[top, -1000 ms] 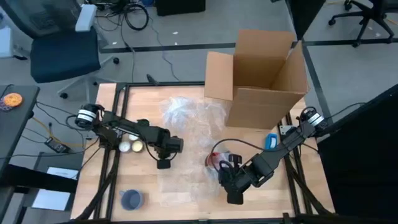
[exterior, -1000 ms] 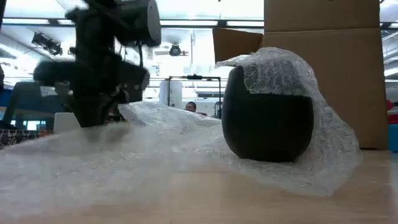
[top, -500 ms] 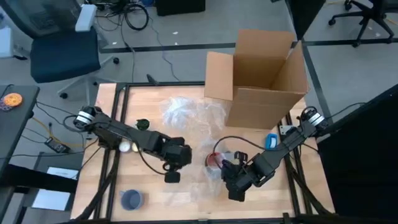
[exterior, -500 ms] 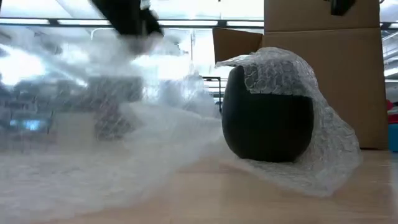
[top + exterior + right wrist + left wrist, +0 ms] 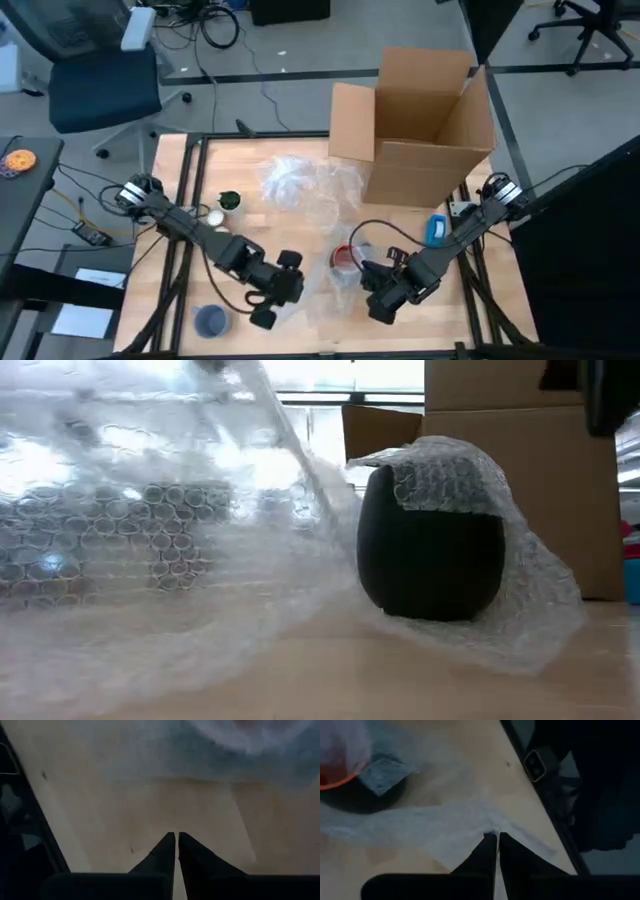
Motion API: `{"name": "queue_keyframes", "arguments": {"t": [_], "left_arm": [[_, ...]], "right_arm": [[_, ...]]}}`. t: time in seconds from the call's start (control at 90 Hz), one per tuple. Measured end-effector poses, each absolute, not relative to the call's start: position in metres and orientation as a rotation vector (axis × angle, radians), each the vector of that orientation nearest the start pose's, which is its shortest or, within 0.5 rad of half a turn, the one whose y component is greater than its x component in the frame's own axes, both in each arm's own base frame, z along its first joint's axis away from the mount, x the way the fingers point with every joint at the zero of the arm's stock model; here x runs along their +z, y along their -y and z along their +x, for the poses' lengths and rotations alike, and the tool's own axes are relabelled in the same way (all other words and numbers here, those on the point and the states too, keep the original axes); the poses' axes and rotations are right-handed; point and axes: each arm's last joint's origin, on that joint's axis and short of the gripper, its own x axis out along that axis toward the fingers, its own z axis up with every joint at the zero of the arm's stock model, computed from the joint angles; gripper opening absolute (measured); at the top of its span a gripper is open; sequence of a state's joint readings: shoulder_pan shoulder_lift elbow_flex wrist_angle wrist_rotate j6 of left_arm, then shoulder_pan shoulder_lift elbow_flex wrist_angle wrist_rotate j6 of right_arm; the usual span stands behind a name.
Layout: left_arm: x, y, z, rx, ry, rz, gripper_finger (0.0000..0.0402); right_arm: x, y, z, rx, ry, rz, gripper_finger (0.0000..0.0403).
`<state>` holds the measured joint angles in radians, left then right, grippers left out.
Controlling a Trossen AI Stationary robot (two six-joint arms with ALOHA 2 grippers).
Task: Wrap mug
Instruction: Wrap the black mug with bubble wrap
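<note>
The dark mug [image 5: 430, 565] with a red inside [image 5: 345, 258] stands upright on the table, right of centre. Clear bubble wrap [image 5: 150, 530] lies under it, and one flap hangs over the mug's top [image 5: 450, 470]. My left gripper [image 5: 263, 318] is at the near edge, left of the mug, and is shut on the wrap. My right gripper [image 5: 380, 312] is shut just near-right of the mug. Nothing shows between its fingers [image 5: 176, 836], and I cannot tell whether it touches the wrap. My left gripper pinches an edge of the bubble wrap [image 5: 492, 831] between its two fingertips, with the fingers slanting down. From that point the sheet rises off the table as a raised wall [image 5: 200, 480] to the left of the mug. Its far part stays on the table.
An open cardboard box [image 5: 420, 120] stands at the far right. A grey-blue cup [image 5: 212, 320] sits at the near left beside my left gripper. Small white balls [image 5: 214, 216] and a dark round thing [image 5: 230, 200] lie at the left, and a blue item [image 5: 437, 228] at the right.
My left gripper has moved toward the table's near edge with the wrap's edge in its hold. The left part of the sheet has risen from lying flat into a tall wall beside the mug. The mug and the flap over it have stayed in place.
</note>
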<state>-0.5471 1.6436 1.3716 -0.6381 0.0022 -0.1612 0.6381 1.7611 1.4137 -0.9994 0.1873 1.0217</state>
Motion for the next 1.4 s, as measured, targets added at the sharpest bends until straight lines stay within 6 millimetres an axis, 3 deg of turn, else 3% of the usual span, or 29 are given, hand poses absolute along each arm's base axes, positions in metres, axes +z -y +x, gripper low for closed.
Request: {"name": "queue_keyframes", "arguments": {"t": [0.167,0.389,0.778,1.011,1.211,1.4], "left_arm": [[0.283,0.19,0.297,-0.449,-0.893,0.111,0.0],[0.284,0.2,0.292,-0.48,-0.879,0.123,0.0],[0.284,0.201,0.29,-0.446,-0.868,0.174,0.0],[0.285,0.197,0.294,-0.303,-0.815,0.228,0.0],[0.278,0.191,0.309,-0.214,-0.777,0.236,0.0],[0.257,0.188,0.334,-0.214,-0.756,0.272,0.0]], "right_arm": [[0.225,-0.193,0.285,-0.266,-1.222,0.371,0.0],[0.203,-0.169,0.291,-0.294,-1.246,0.324,0.0],[0.201,-0.122,0.323,-0.27,-1.143,0.226,0.0],[0.203,-0.097,0.335,-0.264,-1.116,0.186,0.0],[0.202,-0.088,0.335,-0.268,-1.138,0.152,0.0],[0.205,-0.084,0.32,-0.307,-1.256,0.115,0.0]]}}
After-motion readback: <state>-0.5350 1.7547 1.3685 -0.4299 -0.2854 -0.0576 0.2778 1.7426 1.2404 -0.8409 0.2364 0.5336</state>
